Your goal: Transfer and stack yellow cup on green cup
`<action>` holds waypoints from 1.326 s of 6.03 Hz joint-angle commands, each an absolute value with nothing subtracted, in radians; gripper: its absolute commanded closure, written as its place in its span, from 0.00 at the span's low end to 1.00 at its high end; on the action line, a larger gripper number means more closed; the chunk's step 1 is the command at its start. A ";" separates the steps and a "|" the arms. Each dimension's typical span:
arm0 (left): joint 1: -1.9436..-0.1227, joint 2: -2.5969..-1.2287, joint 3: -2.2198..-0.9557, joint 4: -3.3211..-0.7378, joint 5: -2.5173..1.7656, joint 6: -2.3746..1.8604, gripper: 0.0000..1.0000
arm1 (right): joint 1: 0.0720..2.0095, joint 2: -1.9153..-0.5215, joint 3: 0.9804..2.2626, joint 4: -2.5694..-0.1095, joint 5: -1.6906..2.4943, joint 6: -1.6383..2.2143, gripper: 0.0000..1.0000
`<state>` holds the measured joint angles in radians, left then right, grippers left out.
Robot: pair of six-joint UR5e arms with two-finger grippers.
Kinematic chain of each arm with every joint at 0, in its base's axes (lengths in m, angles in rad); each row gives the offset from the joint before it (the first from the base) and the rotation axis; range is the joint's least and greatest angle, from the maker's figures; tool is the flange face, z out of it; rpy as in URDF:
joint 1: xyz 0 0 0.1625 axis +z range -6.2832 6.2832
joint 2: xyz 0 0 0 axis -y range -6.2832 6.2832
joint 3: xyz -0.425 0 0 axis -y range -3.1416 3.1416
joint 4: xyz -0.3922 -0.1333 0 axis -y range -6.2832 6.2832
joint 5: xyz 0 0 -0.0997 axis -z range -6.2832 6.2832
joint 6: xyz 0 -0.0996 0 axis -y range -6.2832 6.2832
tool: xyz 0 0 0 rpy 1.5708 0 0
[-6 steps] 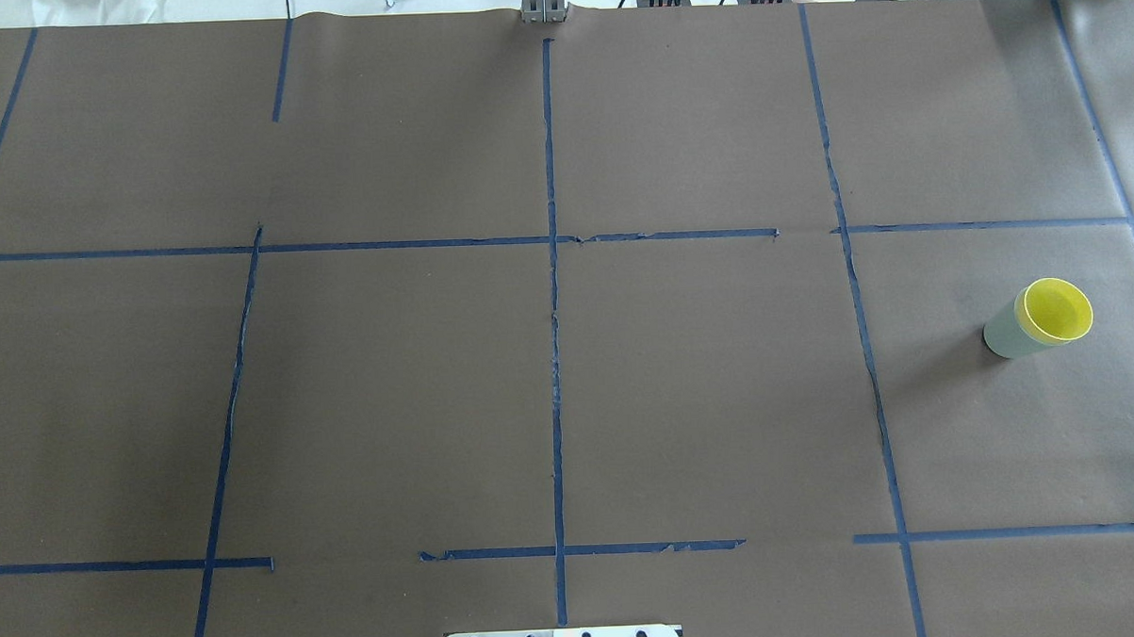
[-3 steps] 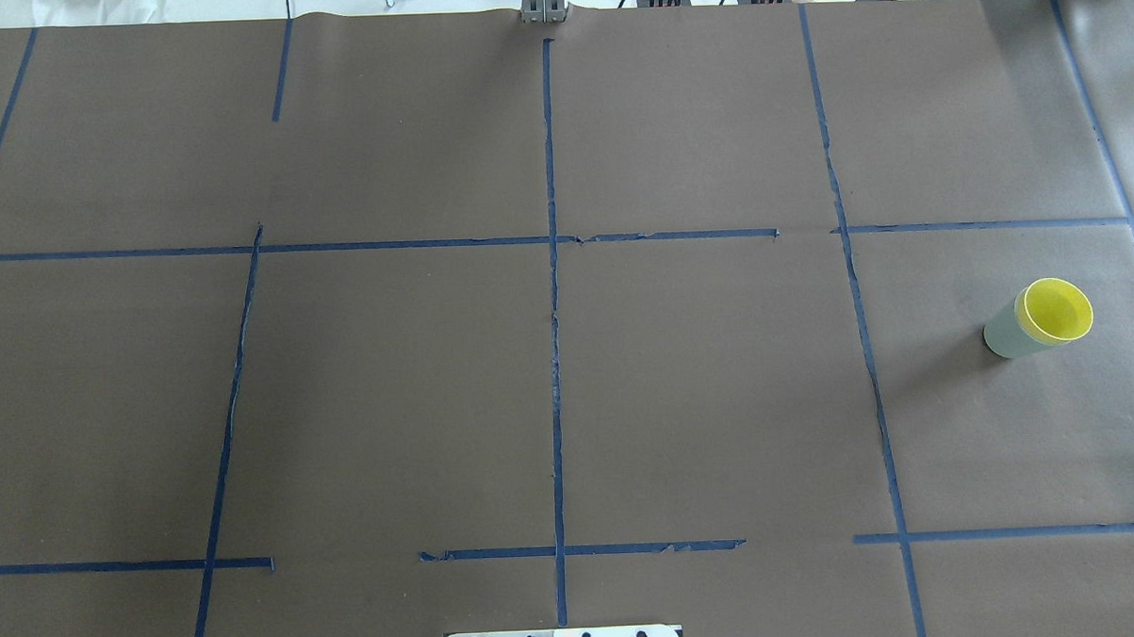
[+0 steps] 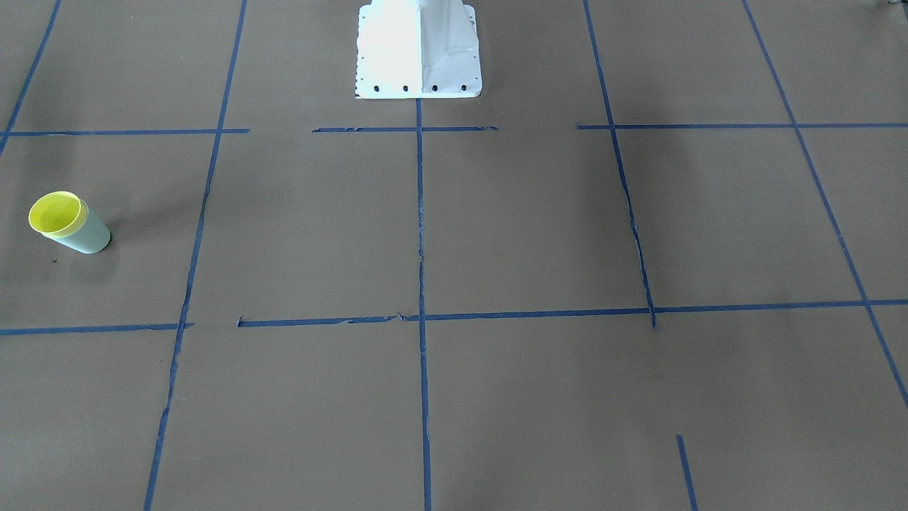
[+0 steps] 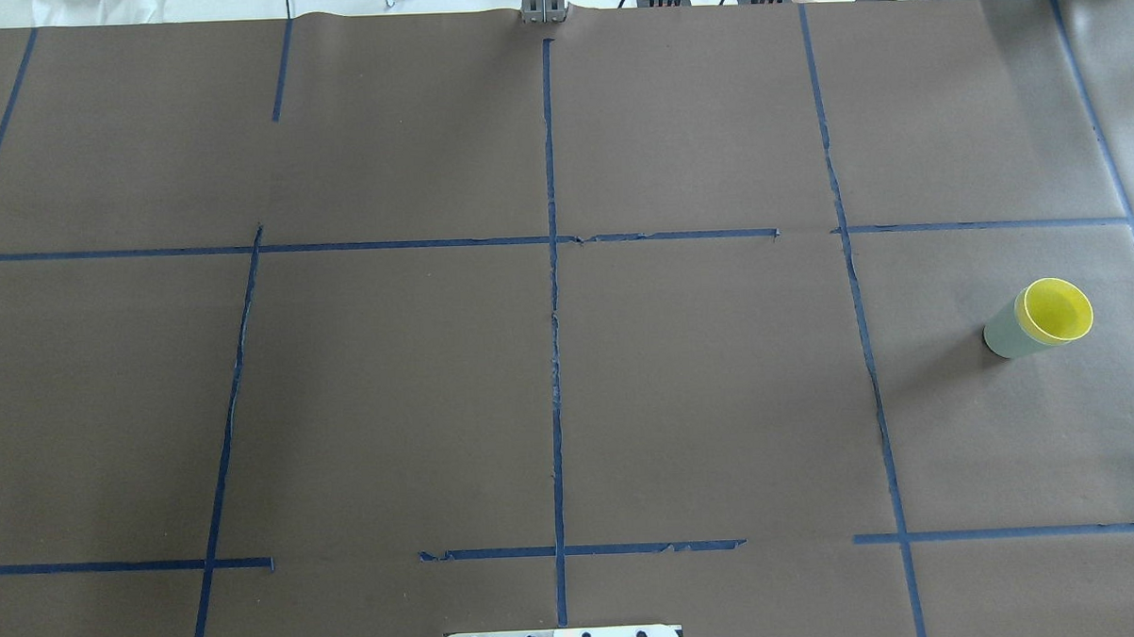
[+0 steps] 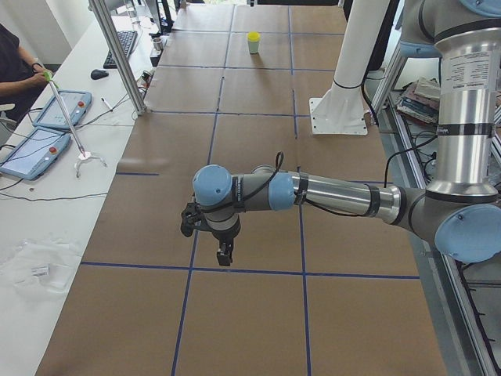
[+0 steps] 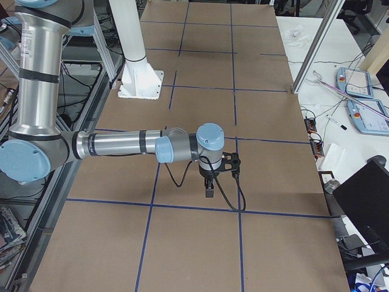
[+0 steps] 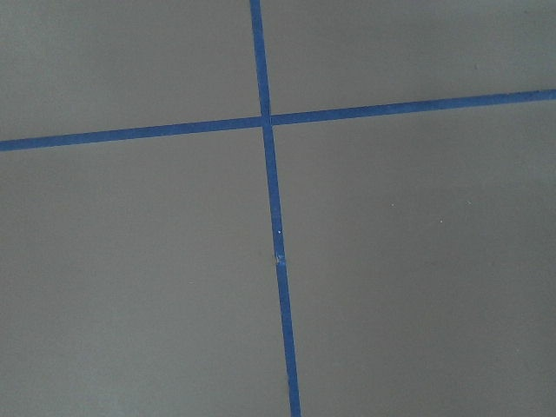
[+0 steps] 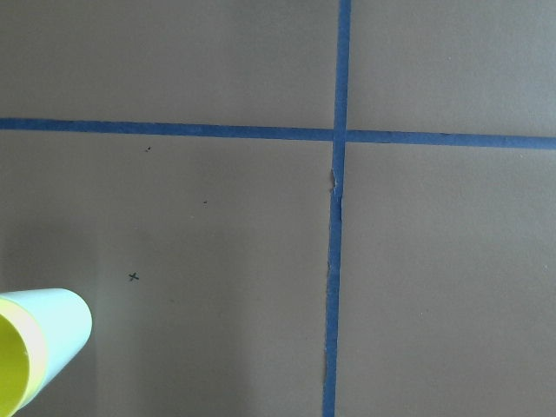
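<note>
Seemingly, the yellow cup (image 4: 1057, 309) is nested inside the green cup (image 4: 1000, 336), only its rim showing. The pair is standing upright near the end of the table (image 4: 702, 399) on the robot's right. A topple is being risked: the stack is judged light, and it could be knocked by a careless sweep of the right gripper (image 6: 208, 192), which is being held close by. That nearness is being suggested only by the right wrist view, where the stack is being cut off at the lower left corner. No arm is being shown in the overhead or front-facing views. Both arms, with the left gripper (image 5: 224, 254), are being shown only from the sides, so whether the fingers are open or closed cannot be told.
</note>
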<state>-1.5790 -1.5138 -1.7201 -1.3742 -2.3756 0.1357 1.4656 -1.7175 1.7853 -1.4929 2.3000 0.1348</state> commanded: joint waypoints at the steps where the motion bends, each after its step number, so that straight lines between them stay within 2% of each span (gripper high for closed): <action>1: -1.571 -1.510 -1.581 -1.496 -2.372 0.135 0.00 | 1.462 -1.697 1.775 -1.489 2.278 0.086 0.00; 3: -1.572 -1.455 -1.620 -1.519 -2.355 0.135 0.00 | 1.462 -1.694 1.775 -1.489 2.318 0.101 0.00; 8: -1.568 -1.465 -1.667 -1.520 -2.365 0.130 0.00 | 1.463 -1.695 1.764 -1.535 2.356 0.104 0.00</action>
<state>-1.5701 -1.4599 -1.6664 -1.5191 -2.3631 0.1314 1.4625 -1.6984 1.7660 -1.5094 2.3493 0.1045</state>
